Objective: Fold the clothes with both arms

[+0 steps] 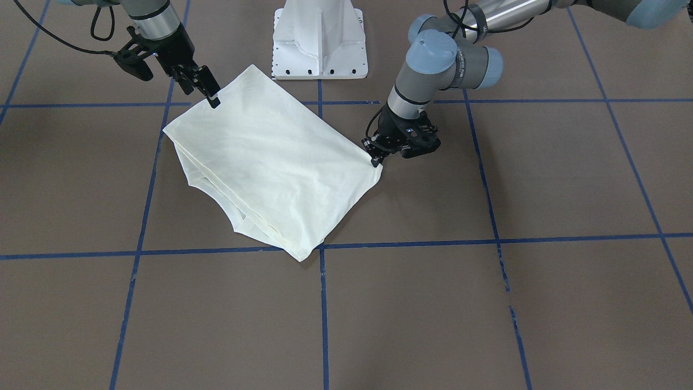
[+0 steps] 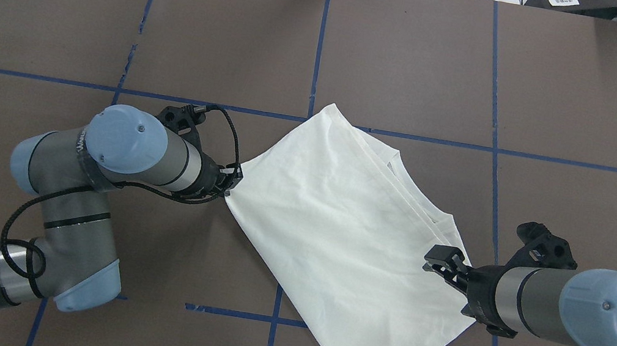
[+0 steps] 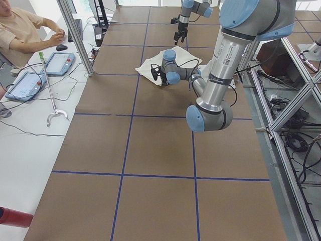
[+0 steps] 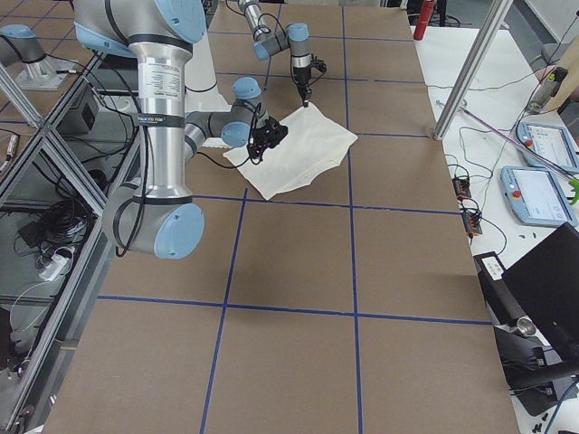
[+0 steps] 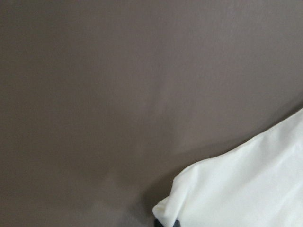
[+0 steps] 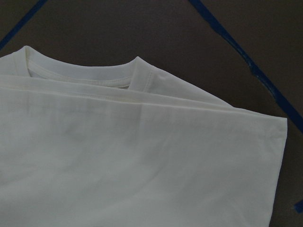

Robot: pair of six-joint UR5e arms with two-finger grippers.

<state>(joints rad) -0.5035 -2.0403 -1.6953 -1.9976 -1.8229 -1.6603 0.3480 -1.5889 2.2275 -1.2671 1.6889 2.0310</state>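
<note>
The cream shirt (image 1: 270, 162) lies folded and plain side up on the brown table, its ribbed collar (image 6: 94, 78) peeking out under the top layer. My left gripper (image 1: 376, 160) is down at the shirt's corner (image 2: 234, 189) and shut on it; a dark fingertip (image 5: 165, 223) shows at that corner. My right gripper (image 1: 201, 95) hovers at the opposite edge of the shirt (image 2: 447, 238). Its fingers look apart, with no cloth between them. The right wrist view shows the folded shirt with its collar, and some of the taped table.
The white pedestal base (image 1: 319, 43) stands just behind the shirt. Blue tape lines (image 1: 323, 303) grid the table. A seated person (image 3: 25, 30) and control pendants (image 3: 57, 63) are across the table from me, toward my right, beyond a metal post (image 3: 75, 35).
</note>
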